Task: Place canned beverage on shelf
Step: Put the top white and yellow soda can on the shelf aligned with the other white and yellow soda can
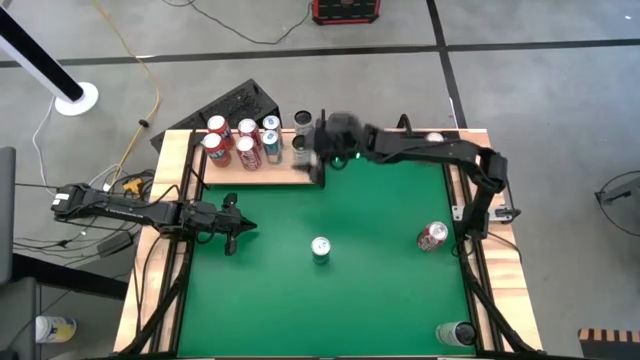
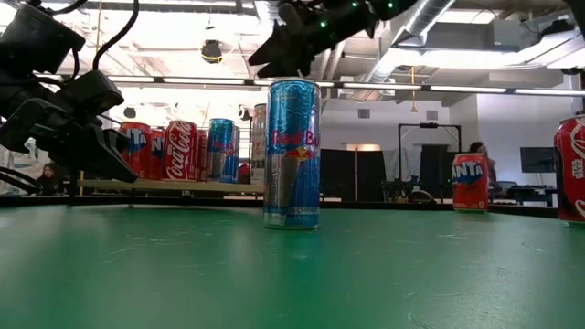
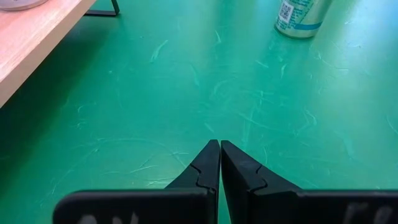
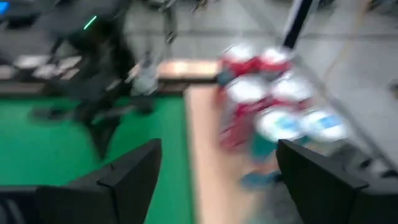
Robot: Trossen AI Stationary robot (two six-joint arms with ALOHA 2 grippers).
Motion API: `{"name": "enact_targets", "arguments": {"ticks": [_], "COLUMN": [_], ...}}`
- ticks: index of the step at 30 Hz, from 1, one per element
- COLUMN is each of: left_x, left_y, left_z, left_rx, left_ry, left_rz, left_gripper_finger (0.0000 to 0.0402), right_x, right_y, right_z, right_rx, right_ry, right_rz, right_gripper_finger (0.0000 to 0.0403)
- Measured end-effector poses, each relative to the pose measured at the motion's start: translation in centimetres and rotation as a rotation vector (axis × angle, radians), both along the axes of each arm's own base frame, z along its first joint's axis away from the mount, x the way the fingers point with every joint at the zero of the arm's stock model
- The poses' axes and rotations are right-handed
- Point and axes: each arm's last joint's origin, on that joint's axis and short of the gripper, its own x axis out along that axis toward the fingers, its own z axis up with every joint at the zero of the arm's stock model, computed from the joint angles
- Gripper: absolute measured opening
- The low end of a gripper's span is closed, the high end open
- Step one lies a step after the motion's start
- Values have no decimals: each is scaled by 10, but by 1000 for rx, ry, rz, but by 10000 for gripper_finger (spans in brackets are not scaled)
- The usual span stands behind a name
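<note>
The shelf point(image 1: 262, 166) lay along the far edge of the green counter point(image 1: 380, 300), toward its left side, and carried a tight cluster of cans point(image 1: 243, 142): red ones on the left, blue-and-silver ones on the right. From table height they stood in a row point(image 2: 187, 149) on the pale board point(image 2: 164, 185).

The right hand point(image 1: 322, 150) hung over the shelf's right end, just beside the cluster, its arm reaching in from the right side of the counter. In the right wrist view its two fingers point(image 4: 118, 174) stood wide apart with nothing between them, released, and the cans point(image 4: 267, 106) showed blurred beyond them on the board point(image 4: 208, 155).

The left hand point(image 1: 236, 232) rested low near the counter's left edge, well apart from the shelf. Its fingers point(image 3: 208, 168) were clenched together, tips touching, holding nothing, over bare green felt point(image 3: 186, 81).

A slim blue-and-silver can point(image 1: 320, 248) stood upright near the middle of the counter; it was the tall can point(image 2: 292, 153) nearest the low camera. A red can point(image 1: 432, 237) stood toward the right edge, and another can point(image 1: 455, 333) sat at the near right corner.
</note>
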Motion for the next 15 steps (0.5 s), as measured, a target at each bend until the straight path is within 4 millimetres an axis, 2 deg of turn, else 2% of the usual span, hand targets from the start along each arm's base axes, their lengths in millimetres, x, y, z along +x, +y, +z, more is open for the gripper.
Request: {"name": "enact_targets", "arguments": {"ticks": [3,6,12,13,15], "left_x": [0,0,0,0,0], "left_y": [0,0,0,0,0], "left_z": [0,0,0,0,0], "left_rx": [0,0,0,0,0], "left_ry": [0,0,0,0,0], "left_rz": [0,0,0,0,0], "left_gripper_finger": [0,0,0,0,0], "right_x": [3,3,0,-1,-3], "right_y": [18,25,17,14,9], "right_z": [-6,-8,-12,-17,-28], "right_rx": [-33,-86,-92,-89,-53], "right_ry": [63,114,121,124,128], "right_rz": [-33,-103,-132,-138,-142], "right_gripper_finger": [281,215,33,20,21]}}
